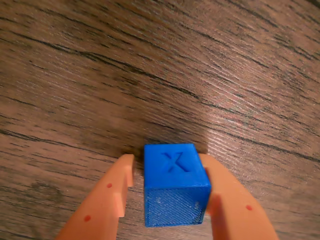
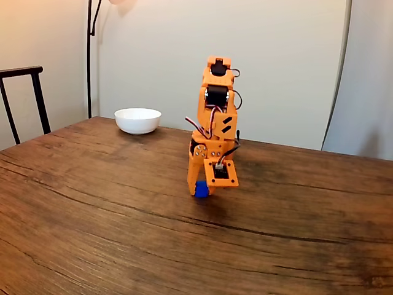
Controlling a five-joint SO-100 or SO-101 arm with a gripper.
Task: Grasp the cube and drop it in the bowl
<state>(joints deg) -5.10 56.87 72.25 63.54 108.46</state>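
In the wrist view the blue cube (image 1: pixel 176 185), an X pressed into its top face, sits between the orange end effector (image 1: pixel 167 200) fingers, right finger touching, over the dark wood-grain bench (image 1: pixel 160 65)

Orange printed arm (image 2: pixel 215 117), blocky and segmented, layer lines faint on the plastic; black servo bodies set into the upper segments; thin red, white and black cables looped along the left flank and down the right side; dark slanted slots cut in one side plate; small square black module in an orange frame near the base of the pincer (image 1: pixel 170 212); pincer fingers (image 1: pixel 102 205) broad, smooth and orange, tapering toward the tips; small red dots marking each finger.
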